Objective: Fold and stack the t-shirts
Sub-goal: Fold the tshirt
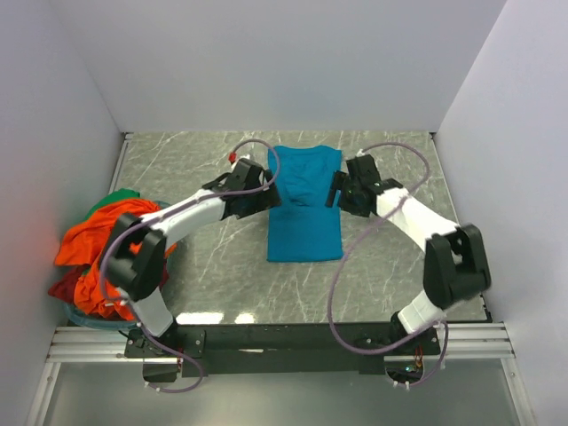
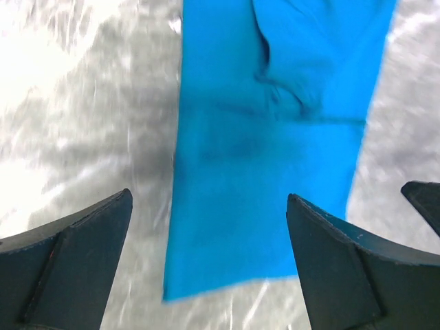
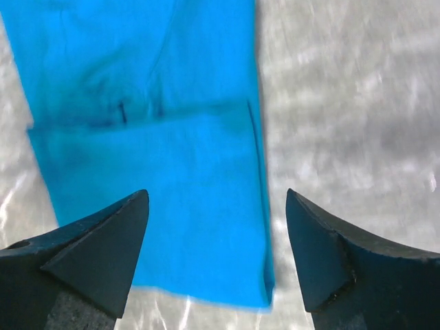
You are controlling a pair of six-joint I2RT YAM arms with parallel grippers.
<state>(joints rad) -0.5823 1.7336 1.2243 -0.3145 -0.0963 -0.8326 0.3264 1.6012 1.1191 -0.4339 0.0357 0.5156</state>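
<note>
Top external view, from the left: an orange, red and green heap (image 1: 93, 244) waits unfolded at the left edge of the bench (image 1: 213, 266), likely next in line. The left pincer (image 1: 268, 190) hovers released, jaws wide over the left long edge of the teal shirt (image 1: 304, 222). That shirt lies mid-bench, narrowed into a strip. The right pincer (image 1: 338, 189) mirrors it, spread and empty over the right edge, probably so both can pinch and halve the strip together.
</note>
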